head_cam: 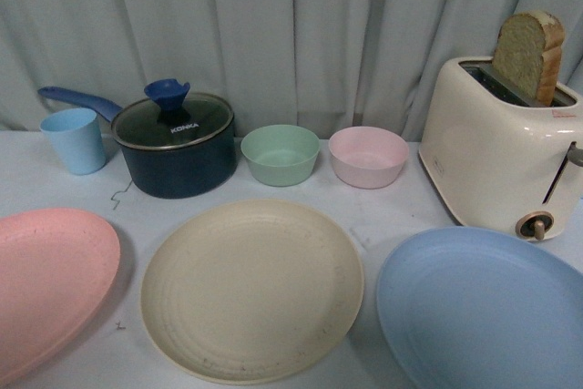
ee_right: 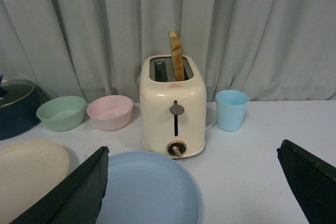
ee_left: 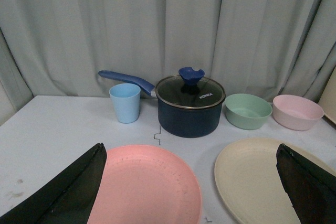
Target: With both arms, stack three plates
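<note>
White table [head_cam: 392, 211] held pink plate [head_cam: 50, 280], beige plate [head_cam: 250, 289], blue plate [head_cam: 483, 307] apart, lower frame. Judged stiff, light; rims offered hold. Left gripper [ee_left: 190, 150], right gripper [ee_right: 192, 150] gaped empty.

plates [head_cam: 250, 289] [head_cam: 46, 280] [head_cam: 483, 307] 3 | bowls [head_cam: 281, 154] [head_cam: 368, 156] 2 | cups [head_cam: 73, 140] [ee_right: 231, 109] 2 | pot [head_cam: 178, 148] 1 | toaster [head_cam: 496, 152] 1

The white word "KONKA" is printed on the glass lid [head_cam: 173, 121] of the dark blue saucepan [head_cam: 178, 163] near the counter's far edge, toward its left corner. The toaster [head_cam: 496, 157] by the right edge carries a small red mark, too small to read.
</note>
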